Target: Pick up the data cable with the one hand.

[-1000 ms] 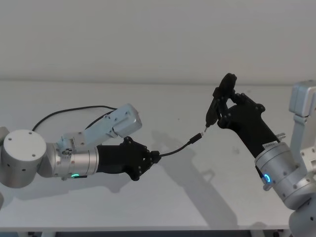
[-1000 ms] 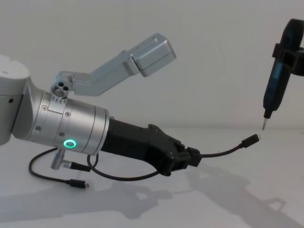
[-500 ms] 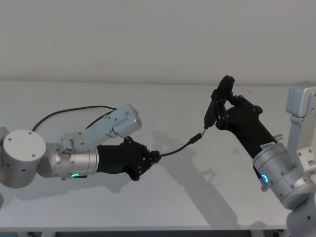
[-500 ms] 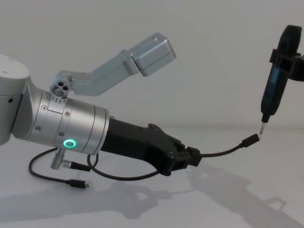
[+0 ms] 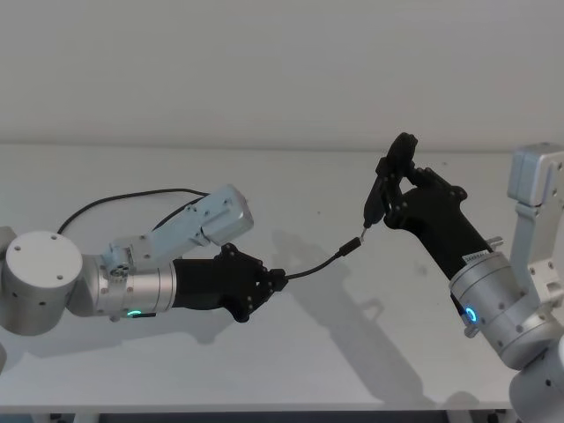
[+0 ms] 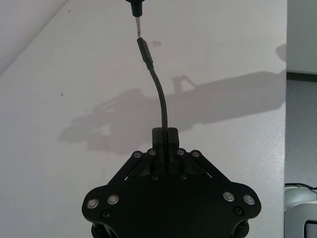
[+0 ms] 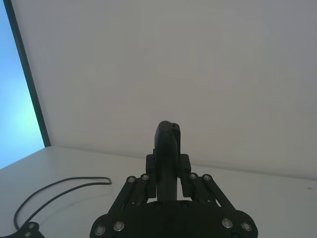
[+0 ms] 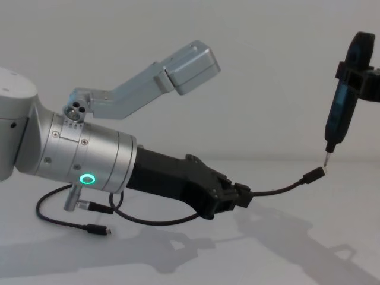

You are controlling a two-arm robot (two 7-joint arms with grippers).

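Already the left gripper (image 8: 240,197), black and angular, is clamped on the thin, flexible data cable (image 8: 279,190), lifting its plug end off the matte white table (image 5: 352,352). Opposite, the right gripper (image 5: 392,189) pinches a slim pin-tipped tool (image 8: 339,119), its tip just above the plug.

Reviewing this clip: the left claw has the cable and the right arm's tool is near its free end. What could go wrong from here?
1. The left claw grips the data cable short of its plug, so the free end arches unsupported and may sway or droop.
2. The pin-tipped tool in the right claw hovers just above the plug; a small misalignment could knock it aside.
3. The cable's remaining length loops under the left arm and could snag.
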